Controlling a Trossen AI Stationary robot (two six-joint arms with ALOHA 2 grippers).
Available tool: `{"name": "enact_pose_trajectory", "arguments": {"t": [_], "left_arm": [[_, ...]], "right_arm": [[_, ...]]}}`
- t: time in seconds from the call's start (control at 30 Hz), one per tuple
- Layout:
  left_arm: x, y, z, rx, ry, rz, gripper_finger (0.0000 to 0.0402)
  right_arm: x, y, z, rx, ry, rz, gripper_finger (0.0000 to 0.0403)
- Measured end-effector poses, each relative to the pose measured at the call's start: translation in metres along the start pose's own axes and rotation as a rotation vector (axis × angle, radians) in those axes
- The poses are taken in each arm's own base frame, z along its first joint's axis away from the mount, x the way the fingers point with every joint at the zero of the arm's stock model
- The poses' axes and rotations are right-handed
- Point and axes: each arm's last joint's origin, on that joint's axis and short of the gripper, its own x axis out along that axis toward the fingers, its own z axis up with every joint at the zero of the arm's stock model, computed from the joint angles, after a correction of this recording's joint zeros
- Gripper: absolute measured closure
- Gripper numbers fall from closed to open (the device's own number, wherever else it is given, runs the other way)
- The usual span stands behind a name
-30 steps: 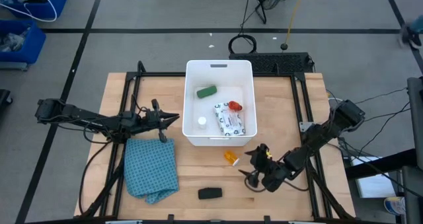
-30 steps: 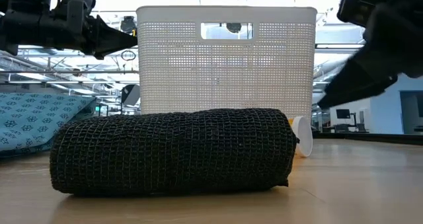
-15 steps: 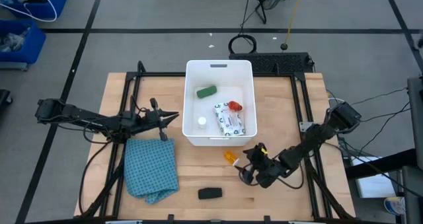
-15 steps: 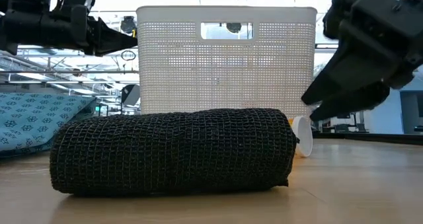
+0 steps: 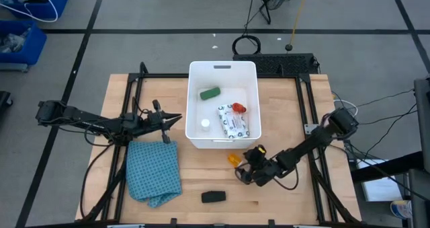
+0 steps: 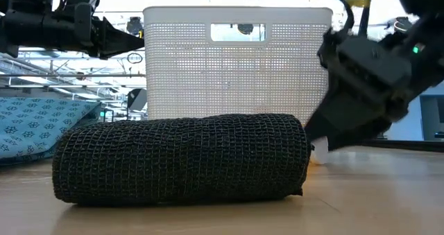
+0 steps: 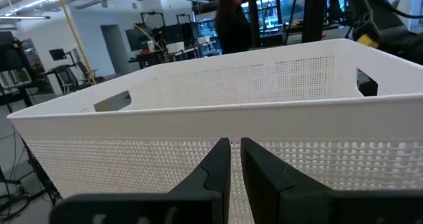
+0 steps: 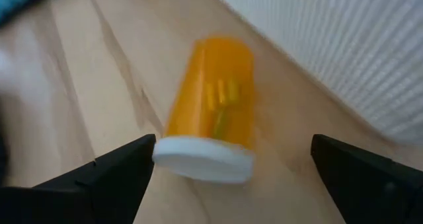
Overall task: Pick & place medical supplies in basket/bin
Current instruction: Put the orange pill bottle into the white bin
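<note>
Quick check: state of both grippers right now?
Left gripper: shut, empty, beside the white plastic tub.
Right gripper: open, fingers straddling the orange pill bottle with white cap, not gripping.

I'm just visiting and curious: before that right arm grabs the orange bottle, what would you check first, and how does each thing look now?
1. Right gripper jaws open: ok, spread wide.
2. Orange pill bottle between the jaws: ok, lying on its side, white cap nearest, centred.
3. Bottle clear of the white bin: ok, on the table just outside its near wall.
4. Room in the bin: ok, bare floor showing.
5. Left gripper out of the way: ok, beside the bin's left wall, jaws shut.
6. Black oblong piece: not yet binned.
</note>
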Motion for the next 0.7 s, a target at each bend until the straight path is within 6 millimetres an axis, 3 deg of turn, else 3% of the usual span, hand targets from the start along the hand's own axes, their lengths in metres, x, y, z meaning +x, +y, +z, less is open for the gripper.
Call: {"name": "enact_pose_trajectory", "arguments": {"t": [0.33,0.7], "left_arm": [[0.0000,0.0000,0.0000,-0.011,0.000,-0.001,0.0360],[0.0000,-0.0001,-0.0001,-0.011,0.000,-0.002,0.0360]], "right_arm": [[0.0071,-0.0023,-0.0037,0.014,0.018,-0.015,0.0020],[0.0012,0.0005,-0.0015,-0.055,0.048,0.033,0.0151]]}}
